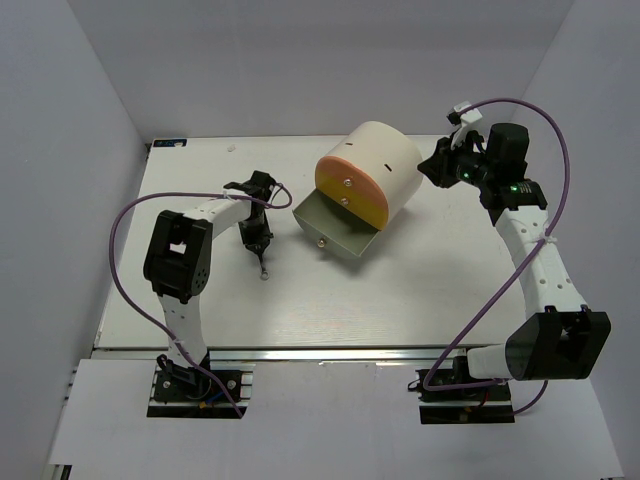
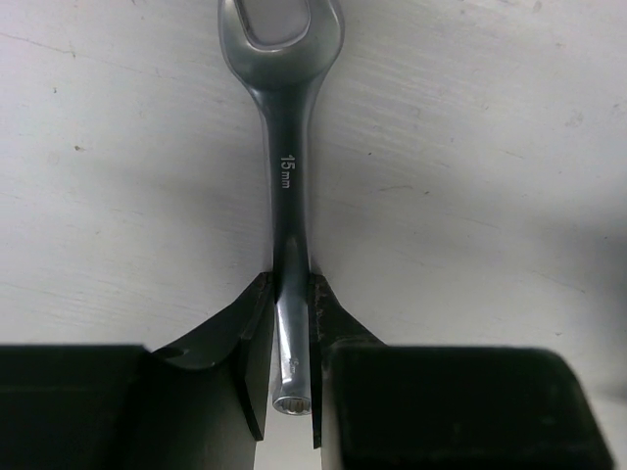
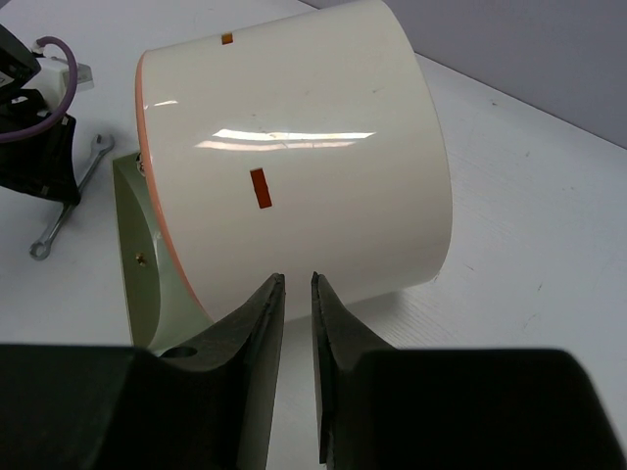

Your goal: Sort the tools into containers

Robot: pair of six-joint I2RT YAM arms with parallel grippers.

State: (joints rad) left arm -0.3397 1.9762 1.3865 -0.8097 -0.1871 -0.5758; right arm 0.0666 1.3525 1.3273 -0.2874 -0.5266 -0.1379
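One wrench [image 2: 286, 166], one cabinet [image 1: 372, 172]

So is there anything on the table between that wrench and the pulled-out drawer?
No. In the top view, only bare table separates the wrench, held by the left claw, from the open drawer.

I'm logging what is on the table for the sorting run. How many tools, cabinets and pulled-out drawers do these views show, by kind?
Wrench, held between the left gripper's fingers: 1
Screwdrivers: 0 in view
Cream drum cabinet: 1
Pulled-out grey-green drawer: 1
Total: 3
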